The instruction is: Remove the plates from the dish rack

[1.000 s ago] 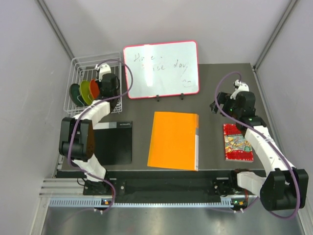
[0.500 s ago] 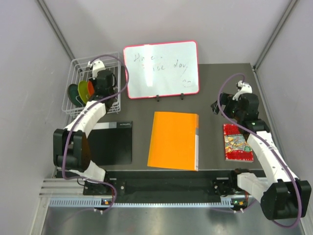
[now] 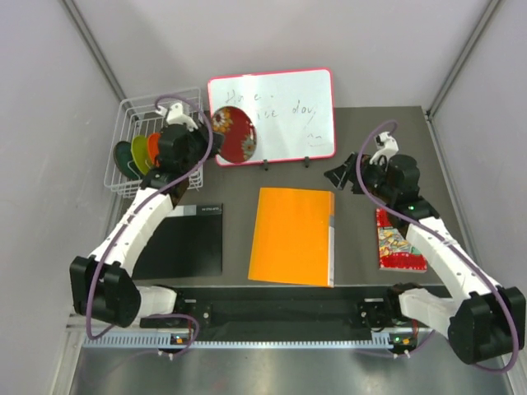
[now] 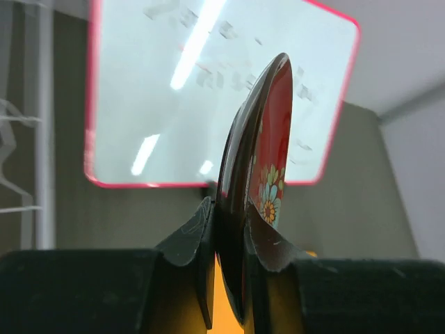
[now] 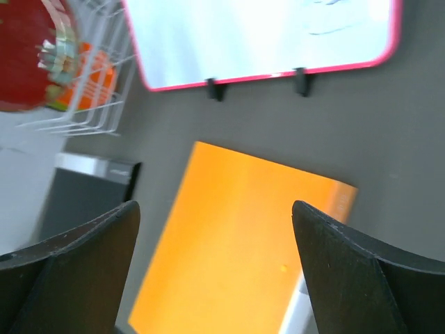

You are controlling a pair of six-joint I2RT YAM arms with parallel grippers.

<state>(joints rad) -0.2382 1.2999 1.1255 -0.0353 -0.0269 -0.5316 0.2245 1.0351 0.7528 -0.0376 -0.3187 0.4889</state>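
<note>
Left wrist: jaws pinch red plate (image 4: 277, 132) by its rim (whiteboard (image 4: 153, 104) beyond)

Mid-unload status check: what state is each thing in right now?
Left fingers, shut on red plate.
Right fingers, open, empty.
Red plate, held in the air, outside rack.
Orange plate, standing in rack.
Green plate, standing in rack.
Teal plate, standing in rack.
Rack, holds three plates.
Whiteboard, upright, written on.
Folder, closed, flat.
Notebook, closed, flat.
Booklet, closed, flat.
</note>
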